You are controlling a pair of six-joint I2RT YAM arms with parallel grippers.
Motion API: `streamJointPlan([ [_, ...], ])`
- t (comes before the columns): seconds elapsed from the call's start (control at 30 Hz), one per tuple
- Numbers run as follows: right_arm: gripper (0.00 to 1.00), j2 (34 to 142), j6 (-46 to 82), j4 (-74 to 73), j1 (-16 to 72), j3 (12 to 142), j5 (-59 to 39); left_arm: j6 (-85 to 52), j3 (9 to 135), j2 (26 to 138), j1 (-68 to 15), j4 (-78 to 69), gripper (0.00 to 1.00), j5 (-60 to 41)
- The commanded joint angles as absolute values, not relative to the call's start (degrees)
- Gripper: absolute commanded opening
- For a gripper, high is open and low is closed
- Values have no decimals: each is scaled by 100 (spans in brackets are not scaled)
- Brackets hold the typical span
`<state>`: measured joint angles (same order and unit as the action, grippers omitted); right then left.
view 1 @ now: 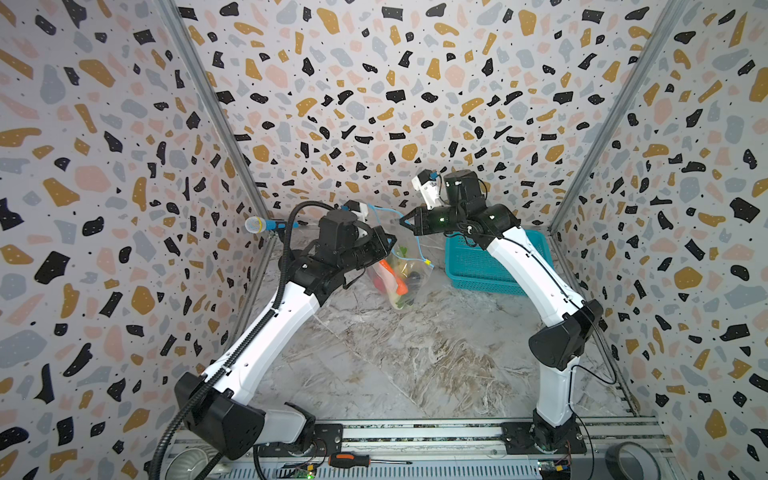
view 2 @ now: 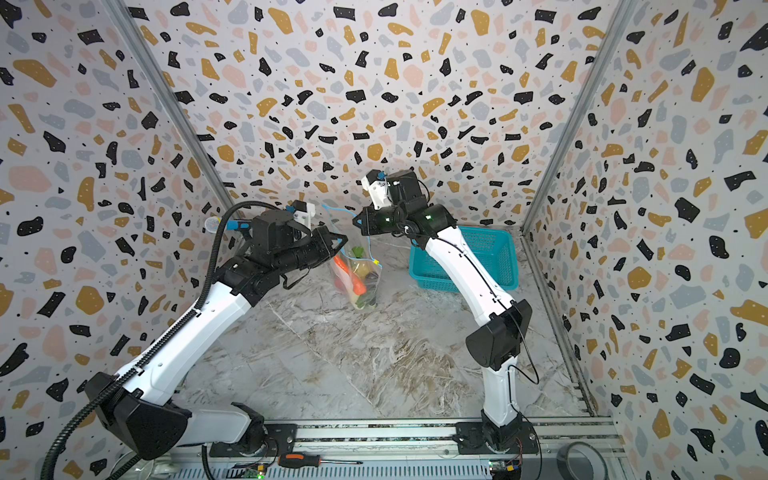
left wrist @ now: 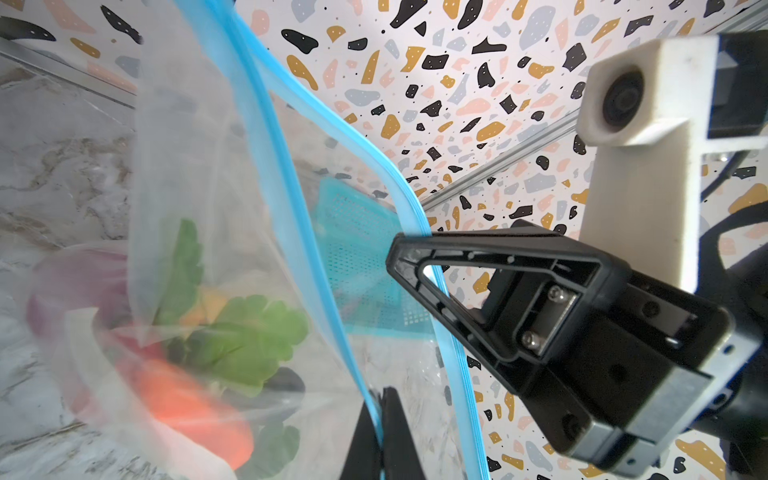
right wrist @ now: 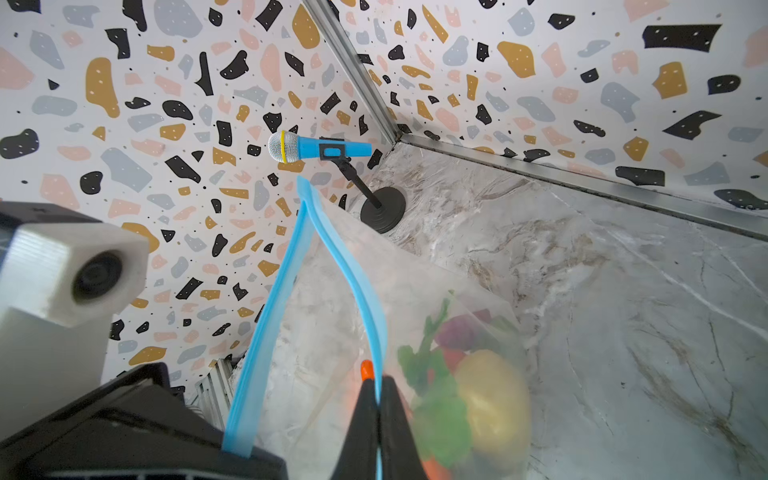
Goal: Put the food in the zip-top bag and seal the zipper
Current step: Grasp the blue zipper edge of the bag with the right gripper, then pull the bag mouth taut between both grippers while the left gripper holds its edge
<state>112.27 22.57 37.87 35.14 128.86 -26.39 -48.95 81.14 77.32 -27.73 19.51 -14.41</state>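
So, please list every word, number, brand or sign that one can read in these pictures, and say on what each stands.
No text can be read anywhere.
zip-top bag: no print is legible through the crinkled plastic.
toy microphone: no lettering shows.
screwdriver: too small to tell.

Teal basket point(view 1: 478, 274) and toy microphone point(view 1: 261, 225) stand near the back wall.
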Motion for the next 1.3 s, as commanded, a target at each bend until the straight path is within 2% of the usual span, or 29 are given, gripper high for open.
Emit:
streamJointPlan([
  [0.0, 1, 11126, 2165, 3693, 3585, 13155, -2818, -5022, 7993, 7529, -2864, 1878, 0, -1273],
  [0.5, 1, 11125, 2303, 3946, 3617, 13569, -2856, -5312, 8284, 7356, -3041, 2283, 0, -953],
  [0.93, 1, 10968, 2387, 3273, 3545, 12329, -2900, -5270, 7378, 7255, -2928, 1873, 0, -1000],
  [1.27, 1, 11285, 2424, 3664, 3628, 13399, -2900, -5299, 7776, 7212, -2919, 2050, 0, -1037],
])
